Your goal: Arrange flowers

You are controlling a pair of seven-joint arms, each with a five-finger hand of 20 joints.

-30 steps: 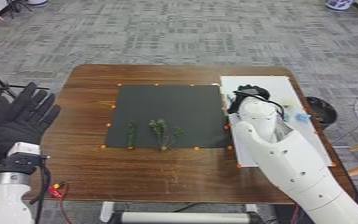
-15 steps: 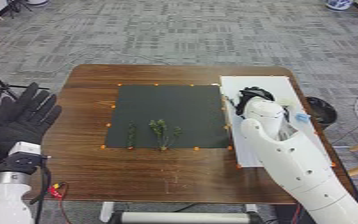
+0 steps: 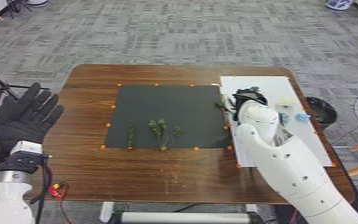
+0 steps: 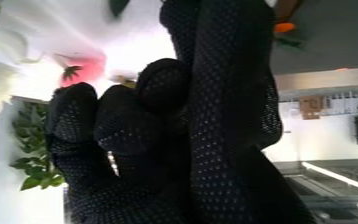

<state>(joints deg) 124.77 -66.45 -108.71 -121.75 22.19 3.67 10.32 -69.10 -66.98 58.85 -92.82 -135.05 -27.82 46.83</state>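
Seen from the head, the robot's left hand (image 3: 24,116) is at nine o'clock, spread open, maybe to keep out of the way. Green stems (image 3: 159,132) lie at the dark mat's (image 3: 167,107) six o'clock, perhaps to start the picture. The right hand (image 3: 249,95) is over the white board (image 3: 251,155) at nearly three o'clock. A black tub (image 3: 323,111) sits near three o'clock; I can't tell what's inside.

From the right wrist, a pink flower (image 4: 88,69) is near that hand. I can't tell if it grips anything.

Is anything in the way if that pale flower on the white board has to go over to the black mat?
Yes: the right robot hand and its white arm are over the white board, between the pale flower and the black mat.
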